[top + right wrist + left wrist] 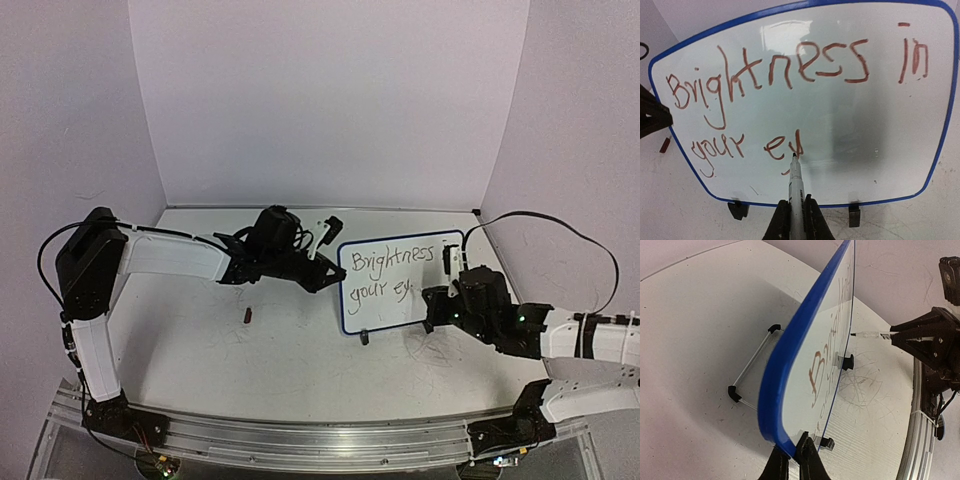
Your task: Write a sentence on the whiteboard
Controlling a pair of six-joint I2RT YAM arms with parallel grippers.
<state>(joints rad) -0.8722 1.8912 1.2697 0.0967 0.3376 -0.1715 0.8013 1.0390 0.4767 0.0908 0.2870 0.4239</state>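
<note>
Writing half-done: sentence (790, 85) reads "Brightness in your ey", likely unfinished; right gripper (795, 217) clamps marker (796, 182), left gripper (794, 454) clamps whiteboard (785, 370).

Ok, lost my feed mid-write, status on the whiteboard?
Left fingers shut on whiteboard frame. Right fingers shut on marker, tip at the board. Sentence reads "Brightness in your ey". Nothing in the way.
</note>
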